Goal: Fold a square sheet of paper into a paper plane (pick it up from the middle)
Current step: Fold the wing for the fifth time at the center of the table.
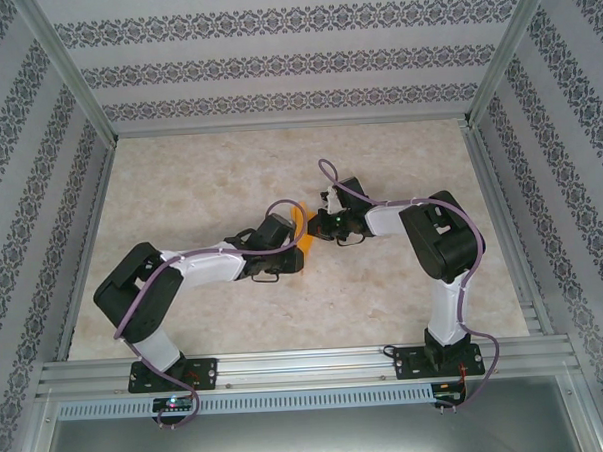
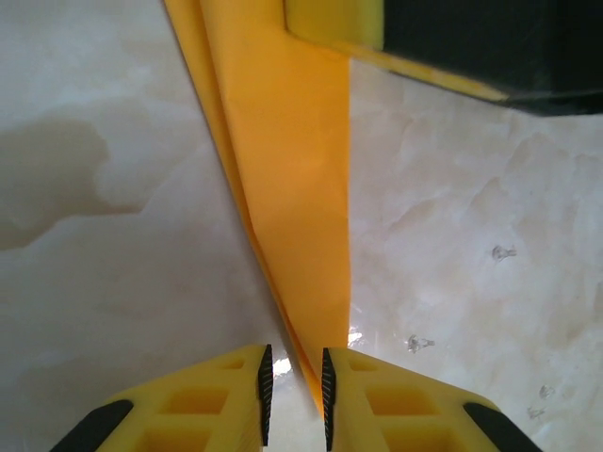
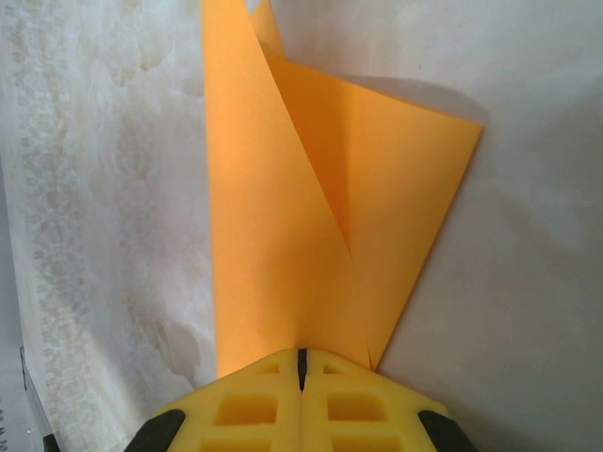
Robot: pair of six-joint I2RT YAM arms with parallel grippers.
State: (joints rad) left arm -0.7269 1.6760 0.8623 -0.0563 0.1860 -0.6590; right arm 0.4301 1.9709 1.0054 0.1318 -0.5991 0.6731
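Wrist views: we see orange paper [image 3: 283, 235] part-folded, creased, no dart yet. Right gripper [image 3: 301, 363] clamped on its edge; left gripper [image 2: 294, 391] pinches its tip; wing folds remain.

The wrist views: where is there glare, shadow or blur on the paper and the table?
Left wrist view: a small bright glare spot on the table beside the paper near the left gripper; the dark block at top right looks soft. Right wrist view: the paper casts a grey shadow on the table along its upper right edge; the right gripper is sharp.
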